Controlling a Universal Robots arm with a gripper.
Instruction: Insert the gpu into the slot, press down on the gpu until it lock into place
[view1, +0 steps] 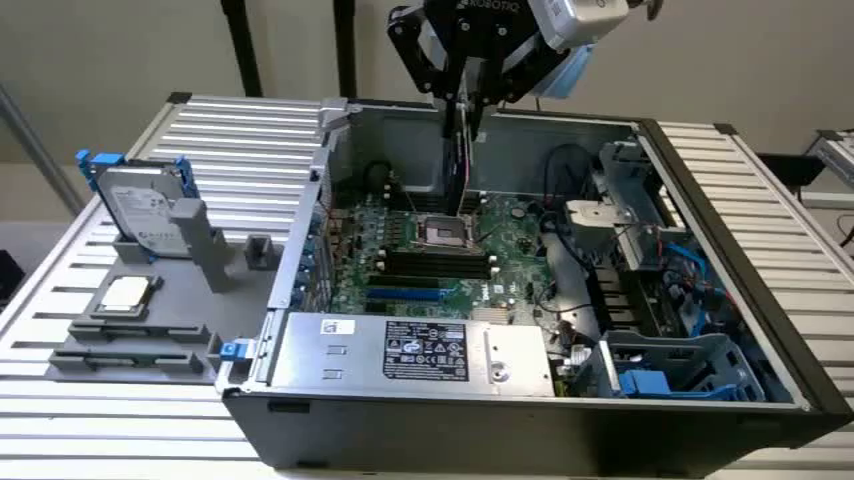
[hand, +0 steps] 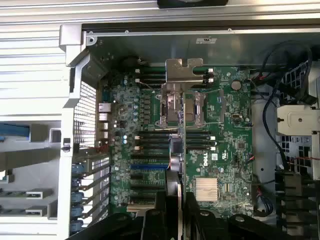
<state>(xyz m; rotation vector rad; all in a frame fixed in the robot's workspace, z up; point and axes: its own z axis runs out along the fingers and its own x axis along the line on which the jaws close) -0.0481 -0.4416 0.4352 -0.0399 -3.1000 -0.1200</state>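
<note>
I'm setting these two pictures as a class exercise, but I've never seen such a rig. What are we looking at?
A robot arm's gripper hangs over an open computer case on a slatted table. One picture comes from a camera off the arm; the other from a camera on its wrist, looking down at the green board. The gripper grips the gpu, a flat card seen edge-on, above the board. The blue slot is bare. A hard drive stands beside the case.
</note>
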